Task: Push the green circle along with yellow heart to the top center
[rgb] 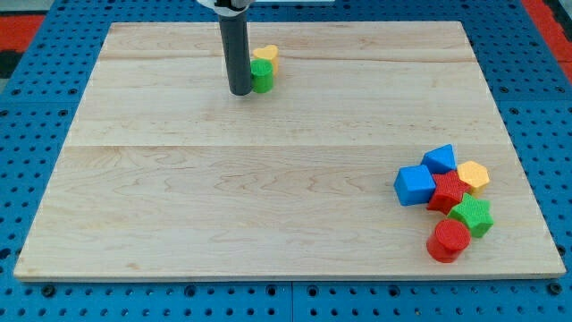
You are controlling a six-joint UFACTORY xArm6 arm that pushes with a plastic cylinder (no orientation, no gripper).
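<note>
The green circle (262,76) sits near the view's top centre, touching the yellow heart (265,57) just above it. My tip (239,92) is on the board at the green circle's left side, touching or almost touching it. The dark rod rises from the tip to the view's top edge and hides part of the green circle's left side.
The wooden board (179,197) lies on a blue pegboard. A cluster at the view's lower right holds a blue cube (414,185), a blue block (440,159), a yellow block (473,174), a red star (448,191), a green star (472,216) and a red block (448,240).
</note>
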